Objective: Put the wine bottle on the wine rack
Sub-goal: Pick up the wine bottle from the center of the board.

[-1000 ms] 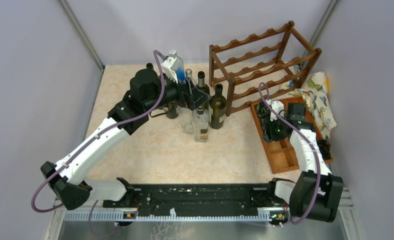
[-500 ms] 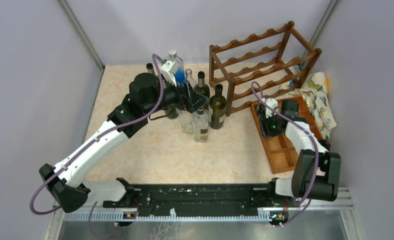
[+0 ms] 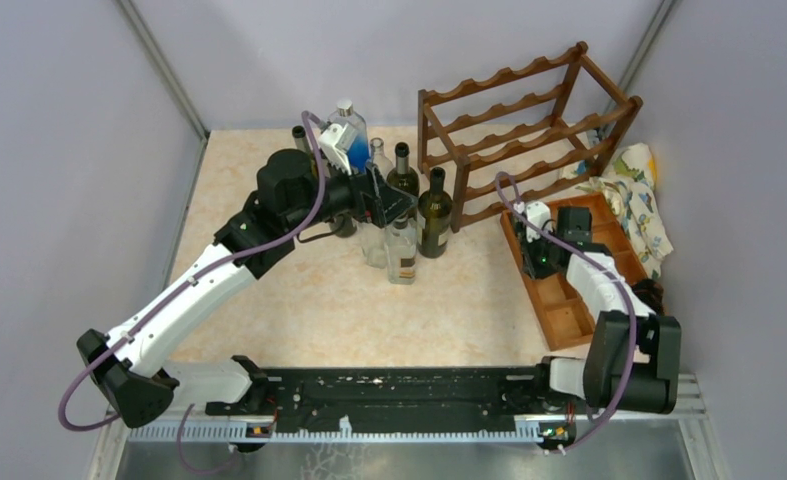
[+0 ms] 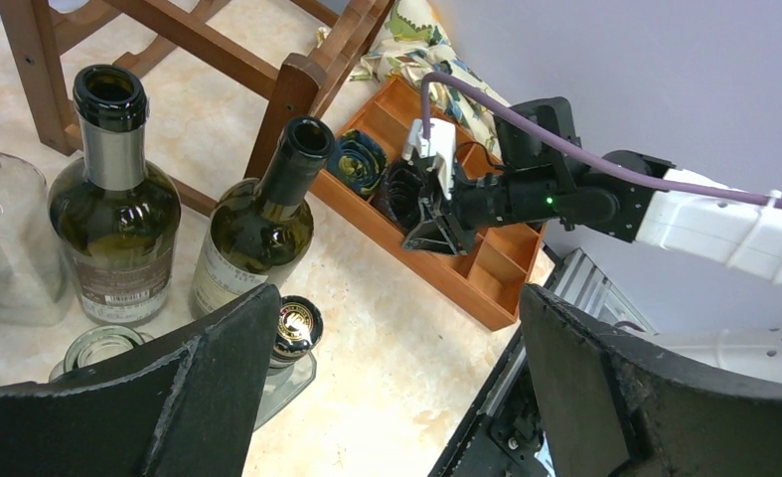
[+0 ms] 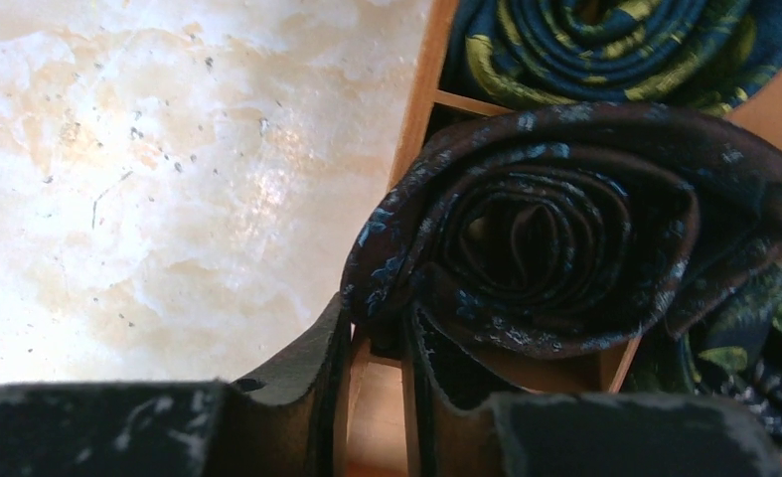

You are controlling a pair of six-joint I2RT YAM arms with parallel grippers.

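When gripping dark green glass wine bottle (image 4: 252, 243), take at neck: likely heavy, rigid, slick, breakable. Left end effector (image 4: 396, 298) wide open, empty; right end effector (image 5: 377, 328) nearly shut, hold unclear.

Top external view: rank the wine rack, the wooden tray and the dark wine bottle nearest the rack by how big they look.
1. wine rack
2. wooden tray
3. dark wine bottle, upright, so foreshortened from above

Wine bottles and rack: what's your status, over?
Left gripper open above the wine bottles, holding nothing. Right gripper nearly shut at the wooden tray. Wine rack empty. Clear bottles crowd the pick.
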